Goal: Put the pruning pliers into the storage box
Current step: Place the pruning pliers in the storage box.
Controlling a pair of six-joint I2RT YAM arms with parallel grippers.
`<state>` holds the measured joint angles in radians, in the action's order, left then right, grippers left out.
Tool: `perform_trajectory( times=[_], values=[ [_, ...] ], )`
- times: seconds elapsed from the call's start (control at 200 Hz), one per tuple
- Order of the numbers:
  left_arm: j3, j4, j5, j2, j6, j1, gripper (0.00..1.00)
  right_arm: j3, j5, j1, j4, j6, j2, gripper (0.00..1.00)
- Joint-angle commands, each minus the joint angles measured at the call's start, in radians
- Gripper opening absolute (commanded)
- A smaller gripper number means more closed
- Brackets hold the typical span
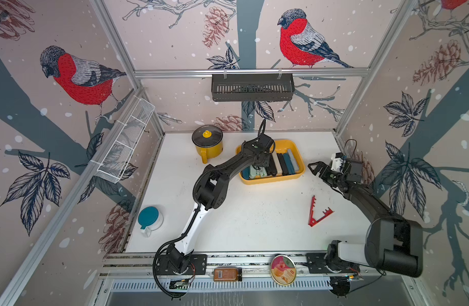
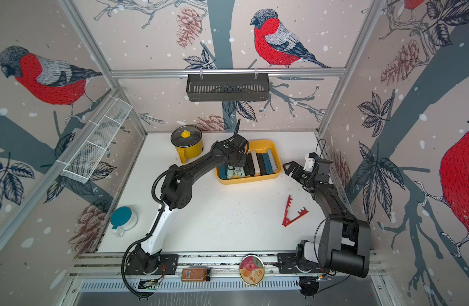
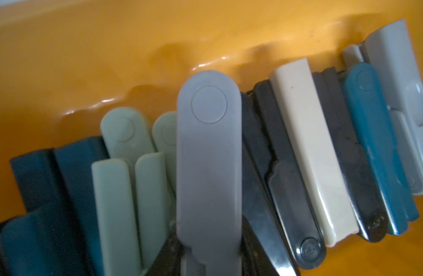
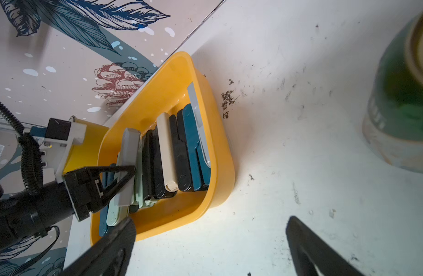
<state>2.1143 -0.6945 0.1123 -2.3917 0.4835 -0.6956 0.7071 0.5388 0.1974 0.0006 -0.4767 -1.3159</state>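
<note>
The grey pruning pliers (image 3: 208, 155) sit pinched in the left gripper (image 4: 130, 172), whose jaws are closed on them about the middle of their length; the tool hangs low over the storage box (image 1: 294, 145), above the row already inside, and whether it touches that row I cannot tell. The other pruning pliers (image 1: 283, 164) lie packed side by side in the box: teal and mint at the end under the gripper, then black, beige, black, teal and grey towards the far end wall; in the left wrist view they stand on edge and lean on one another. The red pruning pliers (image 1: 316, 213), spread in a V with toothed bars, lie alone on the white desk (image 1: 254, 217), well apart from the box and near the right arm. The right gripper (image 1: 315, 169) hovers just beside the box's right end with its jaws spread wide and nothing between them. A yellow lidded pot (image 1: 211, 149) stands near the box's left side; a teal-lidded jug (image 1: 148, 217) stands at the desk's left edge.
</note>
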Motion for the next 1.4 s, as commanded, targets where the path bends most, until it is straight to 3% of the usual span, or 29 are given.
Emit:
perform_trajectory(
  times=[0.0,0.365,0.625,0.88,1.056,1.396],
  values=[
    [-0.023,0.005,0.023,0.016,0.053,0.001,0.26,0.011,-0.097,0.001,-0.088,0.049,0.027,0.99],
    [-0.044,0.007,0.041,0.024,0.079,0.001,0.43,-0.075,-0.255,-0.009,-0.257,0.032,0.202,0.89],
    [-0.068,0.055,0.039,0.070,0.076,-0.002,0.60,-0.136,-0.317,-0.094,-0.329,-0.041,0.260,0.76],
    [-0.117,0.150,0.049,0.174,0.033,-0.009,0.80,-0.181,-0.412,-0.216,-0.393,-0.138,0.307,0.70],
    [-0.267,0.309,0.138,0.330,-0.039,-0.048,0.99,-0.224,-0.500,-0.259,-0.445,-0.206,0.386,0.69],
    [-0.791,0.686,0.320,0.729,-0.121,-0.058,1.00,-0.310,-0.582,-0.341,-0.440,-0.299,0.414,0.66]
  ],
)
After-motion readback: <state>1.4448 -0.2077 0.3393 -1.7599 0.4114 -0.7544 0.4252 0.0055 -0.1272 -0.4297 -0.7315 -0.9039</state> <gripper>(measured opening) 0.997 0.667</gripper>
